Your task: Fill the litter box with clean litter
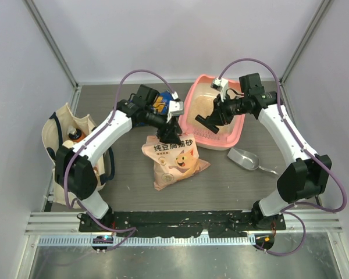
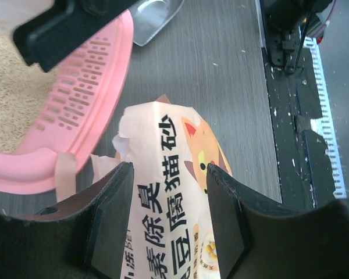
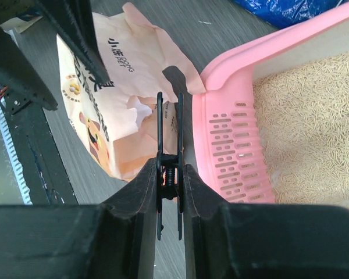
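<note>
Grey tabletop (image 1: 128, 192) | beige litter granules (image 1: 205, 107) in pink plastic litter tray (image 1: 238, 138) | pinkish cat-print litter bag (image 1: 174, 157) beside it, likely soft, heavy: take crumpled top | left jaws open astride bag | right jaws pinch black clip (image 3: 160, 125)

- cream tote bag (image 1: 55, 125) slumped at the left edge of the table (image 1: 134, 180), dark blue handles, a bottle (image 1: 74, 135) with some orange on it poking up inside
- blue chip bag (image 1: 159, 103) toward the back, roughly mid-table, only partly in sight
- metal scoop (image 1: 244, 158) lying flat over on my right, handle pointing right
- thin black clip (image 3: 169, 158), seen edge-on
</note>
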Tool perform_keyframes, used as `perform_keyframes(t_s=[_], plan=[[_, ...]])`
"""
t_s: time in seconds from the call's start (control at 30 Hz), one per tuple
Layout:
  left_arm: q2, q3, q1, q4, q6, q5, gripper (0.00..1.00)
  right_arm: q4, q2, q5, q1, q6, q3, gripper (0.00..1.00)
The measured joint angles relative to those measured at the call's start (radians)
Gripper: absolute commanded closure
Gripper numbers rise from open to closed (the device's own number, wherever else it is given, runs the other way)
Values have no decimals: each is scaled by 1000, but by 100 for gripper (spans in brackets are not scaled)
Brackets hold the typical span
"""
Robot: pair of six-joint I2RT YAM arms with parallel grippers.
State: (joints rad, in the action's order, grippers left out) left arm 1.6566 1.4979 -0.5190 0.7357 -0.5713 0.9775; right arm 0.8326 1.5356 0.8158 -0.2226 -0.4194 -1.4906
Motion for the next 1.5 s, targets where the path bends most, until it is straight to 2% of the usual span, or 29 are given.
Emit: perform_keyframes(t_s=[0.23,0.33,0.53,0.67,0.83,1.07,1.17,1.23,1.37,1.5], plan=[[4,-84,-43,7,-68,-44,53,-1,16,-13,0,7,0,98],[18,-90,-47,2,-101,-58,54,-2,16,-12,0,16,0,98],[54,-91,-47,-13,-120,-69,63,-3,16,-10,0,31,0,98],[94,-90,-47,-17,-111,-63,79,26,30,15,0,5,-14,98],[117,-90,-40,-23,-44,-31,88,175,62,65,-8,-158,-88,98],[138,-115,-1,-100,138,51,86,433,125,51,-66,-516,-189,98],[137,-149,12,-175,243,79,76,479,178,29,-76,-618,-233,98],[134,-178,16,-248,324,87,67,491,214,10,-76,-655,-267,98],[119,-250,10,-428,499,61,66,497,269,-10,-73,-678,-330,98],[118,-284,-8,-559,612,27,66,501,278,-11,-67,-661,-343,98]])
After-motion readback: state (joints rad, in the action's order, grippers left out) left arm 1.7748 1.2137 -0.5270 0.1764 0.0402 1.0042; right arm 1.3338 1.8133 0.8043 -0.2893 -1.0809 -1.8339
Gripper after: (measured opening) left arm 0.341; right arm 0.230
